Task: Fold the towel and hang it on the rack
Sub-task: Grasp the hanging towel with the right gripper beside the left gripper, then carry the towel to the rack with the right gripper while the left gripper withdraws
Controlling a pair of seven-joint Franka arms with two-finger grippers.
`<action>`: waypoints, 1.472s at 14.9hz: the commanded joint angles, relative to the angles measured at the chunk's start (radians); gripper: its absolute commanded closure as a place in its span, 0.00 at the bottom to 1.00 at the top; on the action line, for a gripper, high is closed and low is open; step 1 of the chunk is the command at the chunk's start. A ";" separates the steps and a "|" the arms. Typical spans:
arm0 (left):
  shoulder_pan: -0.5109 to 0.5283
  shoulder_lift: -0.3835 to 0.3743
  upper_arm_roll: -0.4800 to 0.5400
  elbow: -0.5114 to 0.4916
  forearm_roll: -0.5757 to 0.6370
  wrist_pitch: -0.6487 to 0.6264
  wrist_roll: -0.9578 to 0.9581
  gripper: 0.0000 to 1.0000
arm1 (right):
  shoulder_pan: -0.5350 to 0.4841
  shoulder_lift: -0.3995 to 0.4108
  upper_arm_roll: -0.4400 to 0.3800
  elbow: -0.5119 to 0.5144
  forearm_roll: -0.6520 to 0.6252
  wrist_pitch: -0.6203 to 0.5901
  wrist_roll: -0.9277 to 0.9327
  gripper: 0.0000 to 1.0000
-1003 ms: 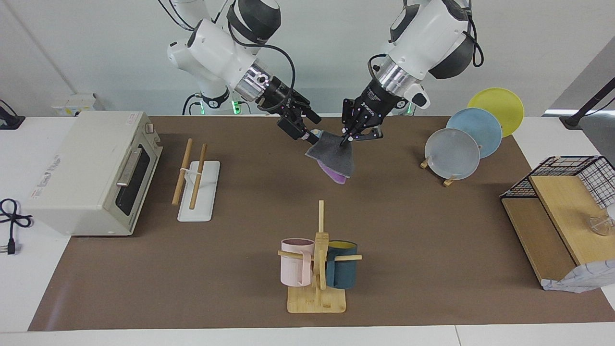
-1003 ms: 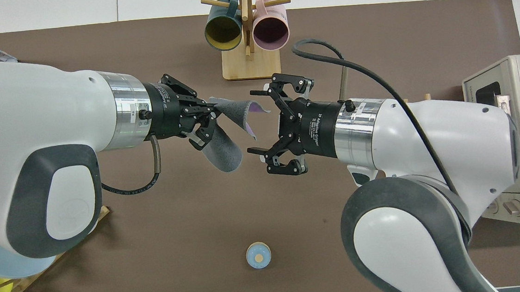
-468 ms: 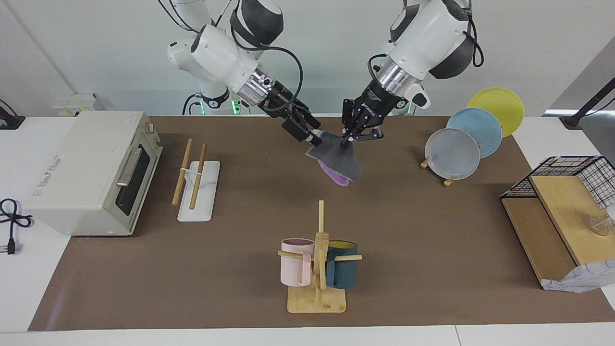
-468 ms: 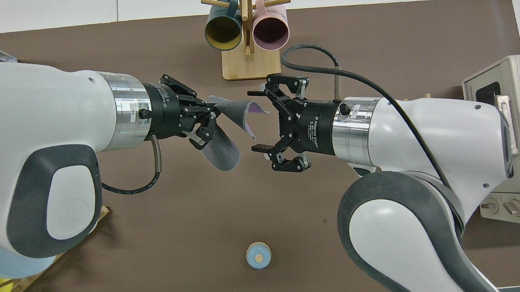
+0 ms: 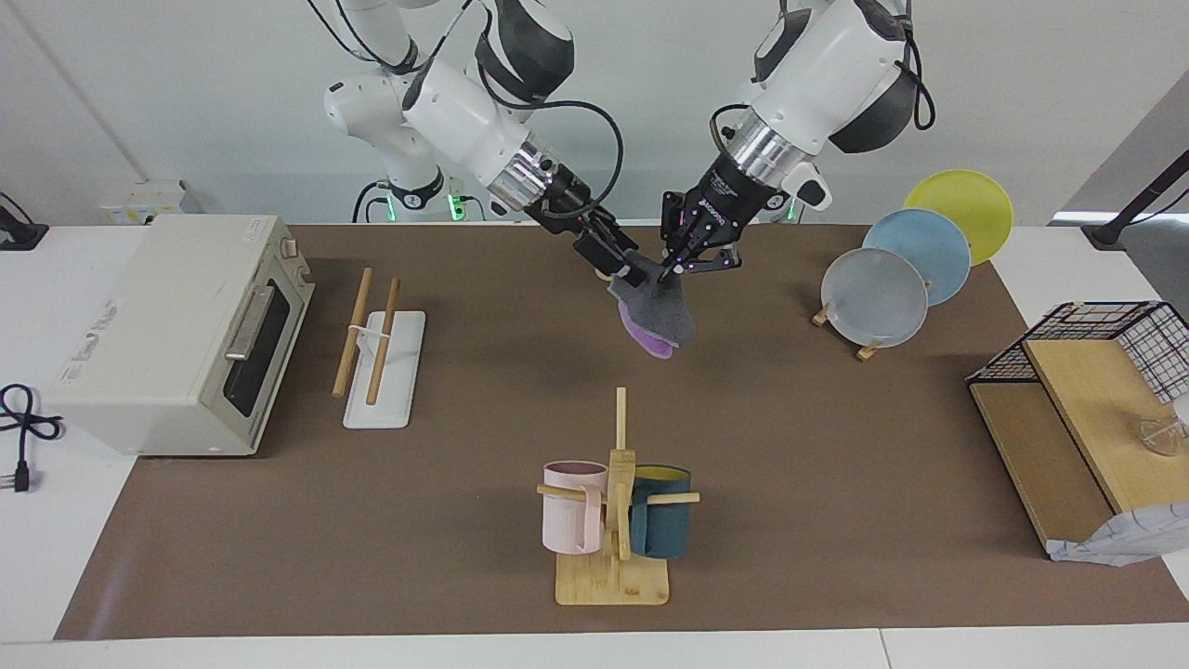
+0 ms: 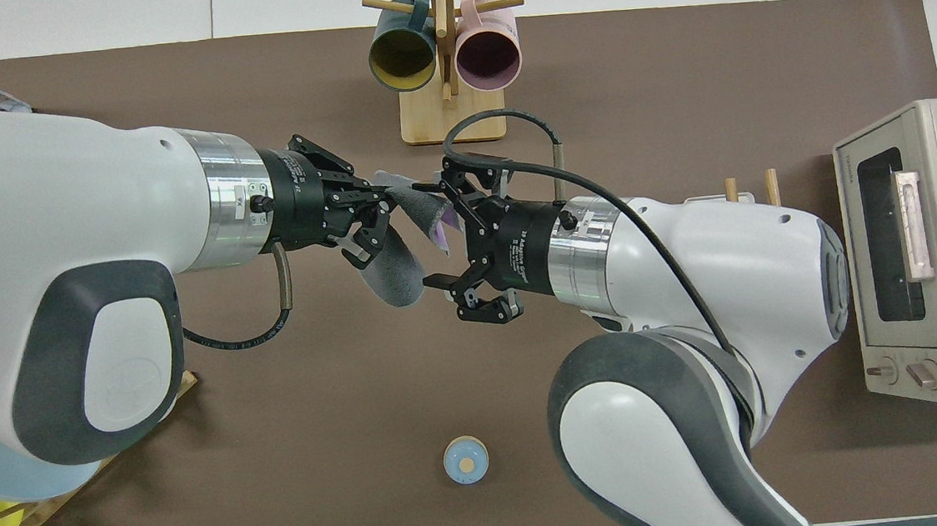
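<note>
The towel (image 5: 661, 314) hangs in the air over the mat's middle, near the robots' side, dark grey face outward with a purple fold showing at its bottom. My left gripper (image 5: 673, 267) is shut on its upper corner. My right gripper (image 5: 624, 268) is open right beside it, and its fingers straddle the towel's (image 6: 399, 267) free upper edge. In the overhead view the left gripper (image 6: 386, 192) and right gripper (image 6: 433, 232) almost meet. The rack (image 5: 394, 372), two slanted dowels on a white base, stands toward the right arm's end of the table; only its dowel tips (image 6: 731, 189) show from overhead.
A toaster oven (image 5: 176, 334) sits beside the rack at the right arm's end. A mug tree (image 5: 613, 520) with pink and blue mugs stands farther from the robots. A plate stand (image 5: 892, 279) and a wire basket (image 5: 1115, 344) are at the left arm's end. A small blue round object (image 6: 466, 460) lies near the robots.
My right gripper has moved in toward the left gripper, still open, until its fingers came around the towel's edge. The towel hangs a little narrower. The left gripper has held still.
</note>
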 commanded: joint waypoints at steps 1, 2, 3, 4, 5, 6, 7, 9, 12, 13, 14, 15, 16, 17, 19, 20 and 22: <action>0.000 -0.037 0.007 -0.035 -0.019 0.012 -0.012 1.00 | -0.015 0.000 0.000 0.001 0.020 0.007 -0.037 0.41; 0.000 -0.038 0.007 -0.035 -0.019 0.010 -0.012 1.00 | -0.019 0.002 0.000 0.004 0.023 0.005 -0.042 0.70; 0.001 -0.038 0.007 -0.035 -0.019 0.010 -0.012 1.00 | -0.021 0.006 -0.001 0.012 0.023 0.005 -0.045 0.91; 0.001 -0.038 0.007 -0.035 -0.019 0.010 -0.012 1.00 | -0.024 0.011 -0.001 0.024 0.024 0.004 -0.048 1.00; 0.001 -0.038 0.007 -0.035 -0.019 0.010 -0.012 1.00 | -0.032 0.014 -0.001 0.030 0.023 0.002 -0.054 1.00; 0.000 -0.038 0.007 -0.035 -0.019 0.008 -0.012 1.00 | -0.047 0.016 -0.001 0.033 0.023 -0.005 -0.066 1.00; 0.000 -0.038 0.007 -0.035 -0.019 0.008 -0.013 1.00 | -0.058 0.016 -0.001 0.038 0.024 -0.007 -0.077 1.00; 0.000 -0.040 0.007 -0.038 -0.019 0.007 -0.013 1.00 | -0.061 0.034 -0.003 0.066 0.023 -0.006 -0.086 1.00; -0.014 -0.050 0.007 -0.052 -0.013 0.008 0.008 0.59 | -0.079 0.036 -0.004 0.075 0.023 -0.010 -0.088 1.00; -0.023 -0.052 0.007 -0.054 -0.009 0.010 0.032 0.04 | -0.085 0.036 -0.004 0.075 0.023 -0.019 -0.091 1.00; -0.035 -0.052 0.007 -0.055 -0.007 0.008 0.057 0.00 | -0.088 0.034 -0.004 0.075 0.023 -0.027 -0.106 1.00; -0.037 -0.060 0.007 -0.069 -0.005 0.008 0.065 0.00 | -0.088 0.034 -0.004 0.075 0.021 -0.032 -0.129 1.00; -0.037 -0.066 0.007 -0.075 -0.005 0.010 0.066 0.00 | -0.088 0.034 -0.006 0.075 0.020 -0.045 -0.153 1.00; -0.037 -0.067 0.007 -0.078 -0.004 0.010 0.071 0.00 | -0.091 0.034 -0.010 0.076 0.001 -0.086 -0.189 1.00; -0.031 -0.070 0.009 -0.089 -0.002 0.008 0.095 0.00 | -0.143 0.023 -0.015 0.092 -0.083 -0.259 -0.314 1.00; -0.023 -0.080 0.010 -0.106 -0.002 0.010 0.124 0.00 | -0.185 0.017 -0.013 0.101 -0.167 -0.356 -0.376 1.00; -0.002 -0.099 0.015 -0.144 -0.004 0.008 0.248 0.00 | -0.271 -0.018 -0.013 0.095 -0.262 -0.528 -0.535 1.00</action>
